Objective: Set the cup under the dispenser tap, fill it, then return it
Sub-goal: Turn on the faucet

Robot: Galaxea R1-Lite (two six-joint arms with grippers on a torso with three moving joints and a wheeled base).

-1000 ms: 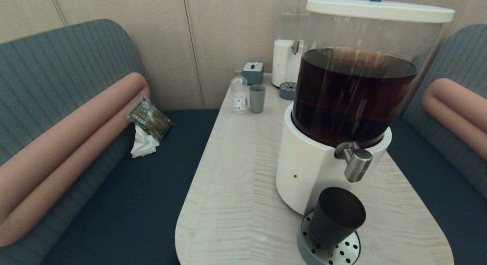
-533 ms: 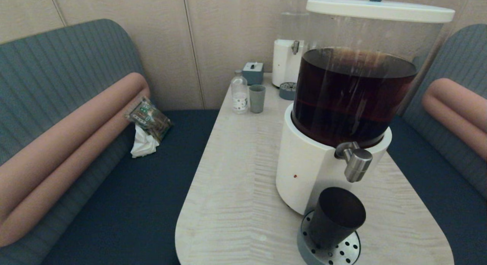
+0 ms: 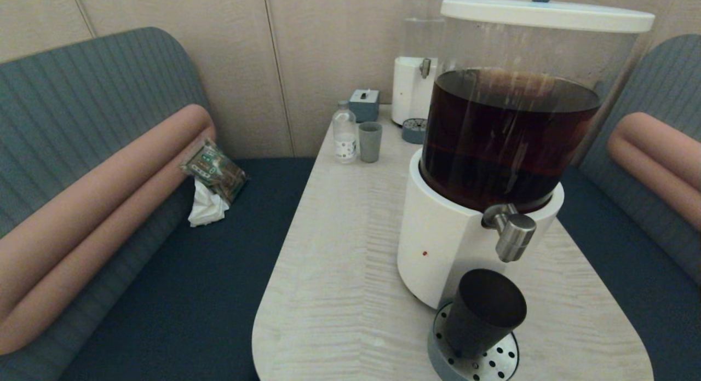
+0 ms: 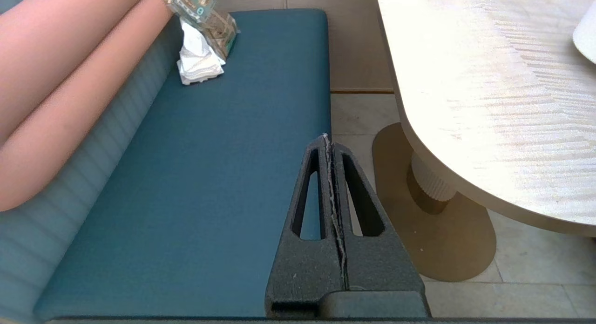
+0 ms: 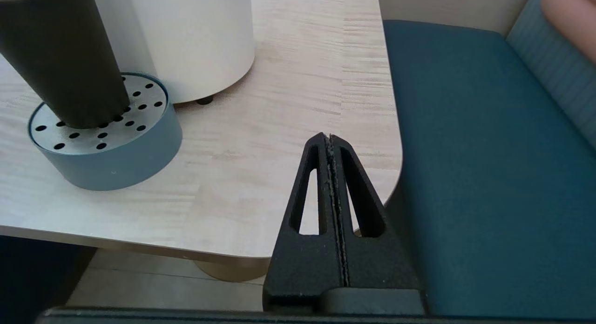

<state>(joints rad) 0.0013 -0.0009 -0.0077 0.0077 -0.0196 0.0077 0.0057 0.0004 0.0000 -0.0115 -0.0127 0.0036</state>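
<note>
- Head view: I count 2 dispensers on the pale wood table point(image 3: 339, 271). The near one is the big white-based dispenser point(image 3: 438, 244) holding dark brown liquid, and the far one by the wall is the clear-liquid dispenser point(image 3: 419, 69).
- The dispenser tap point(image 3: 512, 233), 1 brushed-steel spigot, sticks out from the big dispenser's base.
- I see 2 cups. The cup point(image 3: 482, 312), dark and tapered, stands upright on the perforated drip tray point(image 3: 493, 364) directly below the tap, not touching it. The grey-blue cup point(image 3: 370, 142) stands far back, just beside 1 small clear bottle point(image 3: 344, 132).
- 1 small grey box point(image 3: 365, 104) sits behind those 2, and a 2nd drip tray point(image 3: 414, 130) lies under the far dispenser.
- On the left bench lie 1 snack packet point(image 3: 214, 170) and 1 crumpled white tissue point(image 3: 207, 207), touching. Neither arm shows here.
- Left wrist view: my left gripper point(image 4: 329, 142) hangs beside the table's edge, over the teal bench seat point(image 4: 209, 175), its 2 fingers pressed together on nothing.
- Right wrist view: my right gripper point(image 5: 328, 140) sits at the table's near right corner, 2 fingers pressed together, empty, well apart from the cup on its tray.
</note>
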